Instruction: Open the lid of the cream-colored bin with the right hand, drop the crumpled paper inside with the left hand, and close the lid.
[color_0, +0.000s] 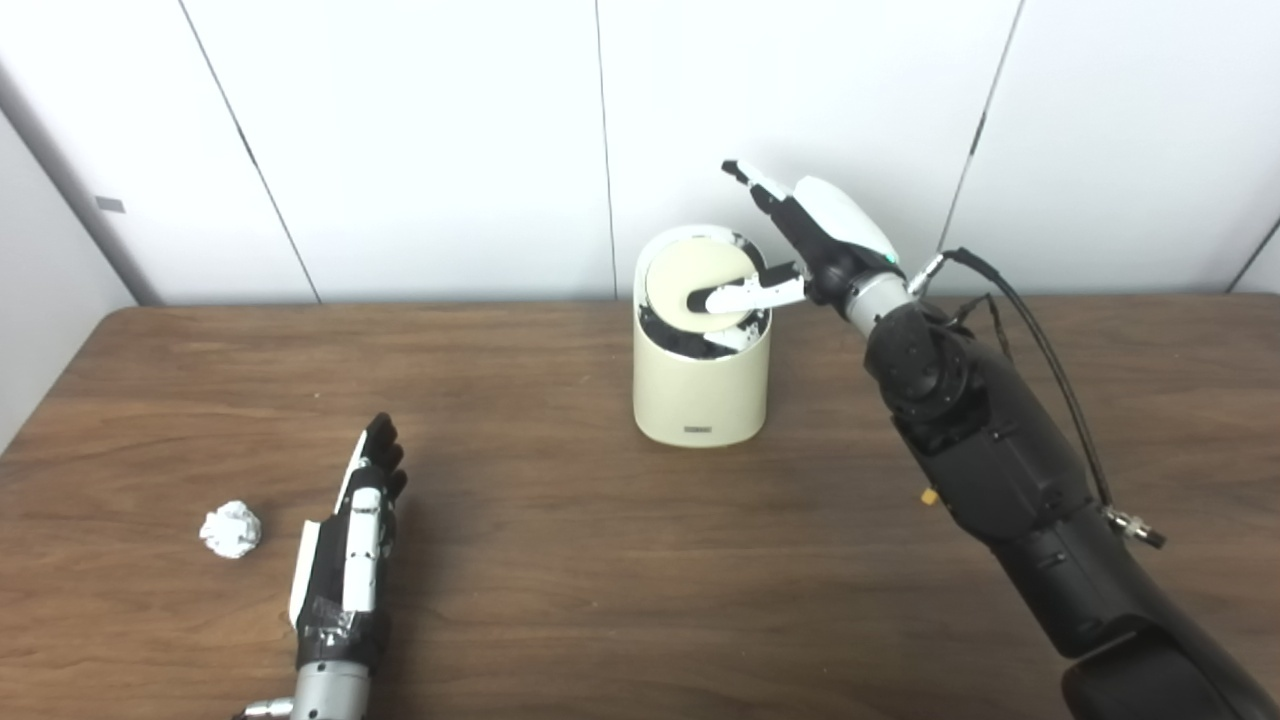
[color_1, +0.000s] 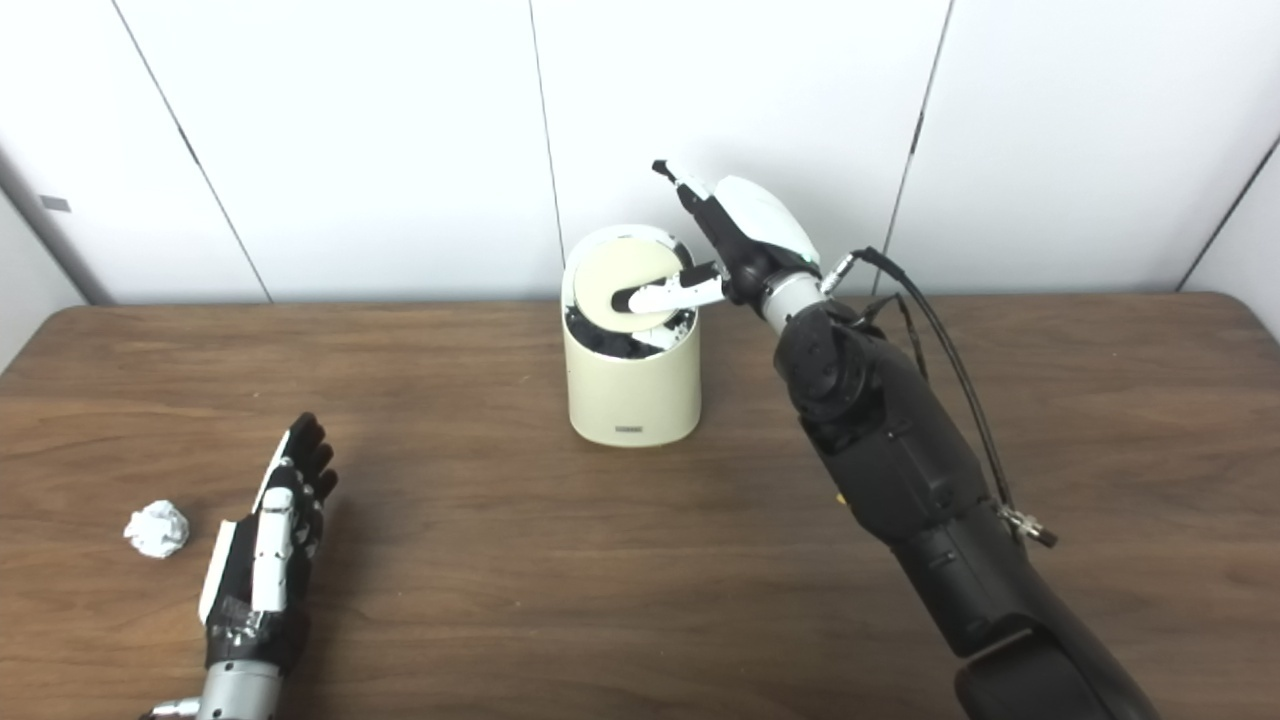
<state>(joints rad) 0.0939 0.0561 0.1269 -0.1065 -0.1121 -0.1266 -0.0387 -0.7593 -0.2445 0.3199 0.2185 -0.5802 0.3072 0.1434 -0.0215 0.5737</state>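
Observation:
The cream-colored bin (color_0: 700, 385) stands on the table at centre back. Its round lid (color_0: 695, 278) is shut, with a dark, glossy rim showing at the front. My right hand (color_0: 800, 240) reaches over the bin from the right, open, with its thumb lying on the lid and the fingers stretched up behind it. The crumpled paper (color_0: 231, 529) lies on the table at the front left. My left hand (color_0: 360, 520) is held open and upright above the table just right of the paper, not touching it.
The brown wooden table (color_0: 560, 560) runs to a white panelled wall behind the bin. A black cable (color_0: 1050, 360) loops along my right forearm. The table's left edge is near the paper.

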